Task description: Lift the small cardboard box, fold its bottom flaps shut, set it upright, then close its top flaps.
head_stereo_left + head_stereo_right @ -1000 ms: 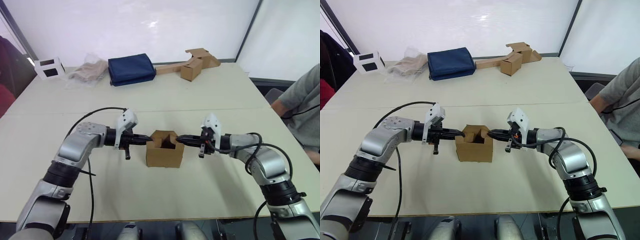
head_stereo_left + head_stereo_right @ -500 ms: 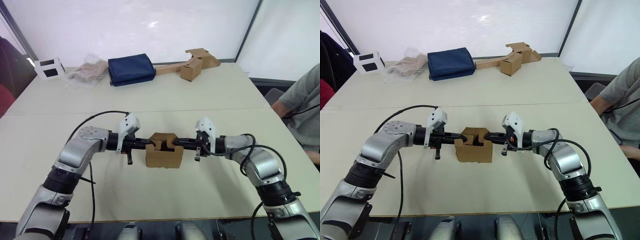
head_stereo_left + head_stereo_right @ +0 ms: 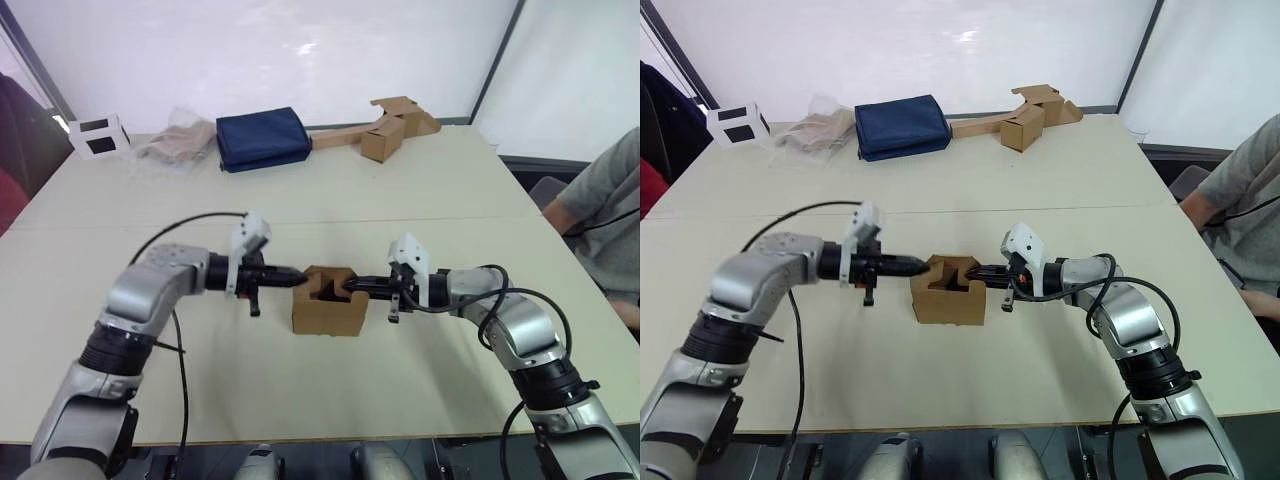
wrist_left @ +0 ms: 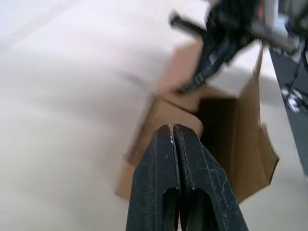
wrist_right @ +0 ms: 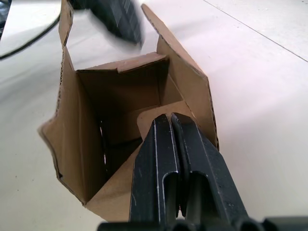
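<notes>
Cardboard flaps of the box (image 3: 327, 300) wanted even inward presses from both grippers (image 3: 296, 272) (image 3: 353, 285), jaws pressed together.

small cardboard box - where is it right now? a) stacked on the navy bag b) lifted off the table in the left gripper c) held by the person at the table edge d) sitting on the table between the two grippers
d: the small cardboard box sits on the table with its top open, the left gripper at one side and the right gripper at the other, both shut.
</notes>
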